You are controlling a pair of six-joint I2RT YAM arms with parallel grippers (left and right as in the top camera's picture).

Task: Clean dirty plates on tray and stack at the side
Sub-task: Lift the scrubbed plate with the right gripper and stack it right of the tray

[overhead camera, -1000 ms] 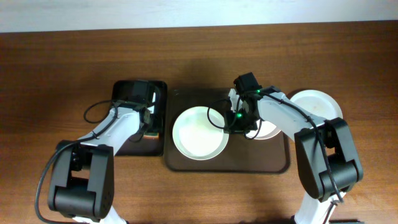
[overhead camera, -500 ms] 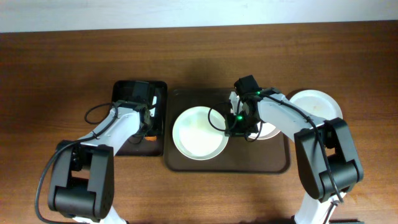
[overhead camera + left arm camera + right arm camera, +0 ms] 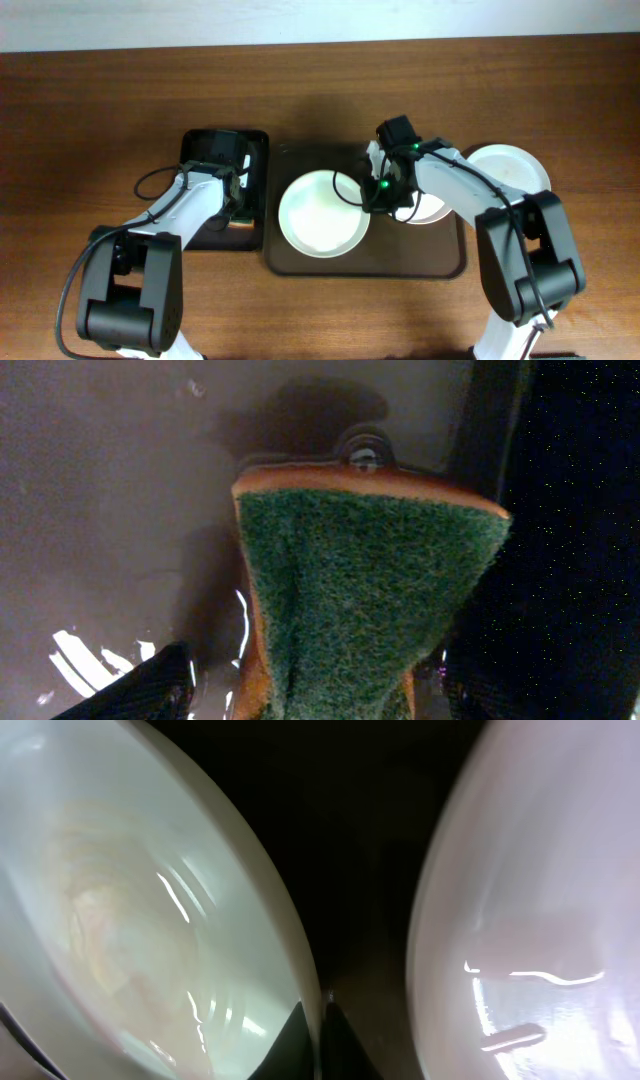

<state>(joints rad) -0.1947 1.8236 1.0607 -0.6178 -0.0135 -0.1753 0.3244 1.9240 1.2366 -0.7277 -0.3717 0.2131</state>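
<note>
The pale mint-green plate point(image 3: 322, 213) lies on the left half of the dark brown tray point(image 3: 365, 262). My right gripper point(image 3: 381, 196) is shut on its right rim. In the right wrist view the fingers point(image 3: 320, 1020) pinch that rim, and the mint-green plate point(image 3: 120, 920) shows a faint pinkish smear. A white plate point(image 3: 432, 209) lies on the tray's right half, partly under my right arm, and shows in the right wrist view point(image 3: 540, 900). Another white plate point(image 3: 512, 168) sits on the table to the right of the tray. My left gripper point(image 3: 237, 205) is open around a green-and-orange sponge point(image 3: 365, 590).
The smaller black tray point(image 3: 215, 150) stands left of the brown tray, and my left gripper hangs over its wet surface point(image 3: 110, 490). Bare brown tray point(image 3: 360, 840) shows between the two plates. Wooden table point(image 3: 100, 110) lies all around.
My left gripper has shifted slightly over the black tray with the sponge. My right gripper has stayed on the mint-green plate's rim, and the plate has barely moved.
</note>
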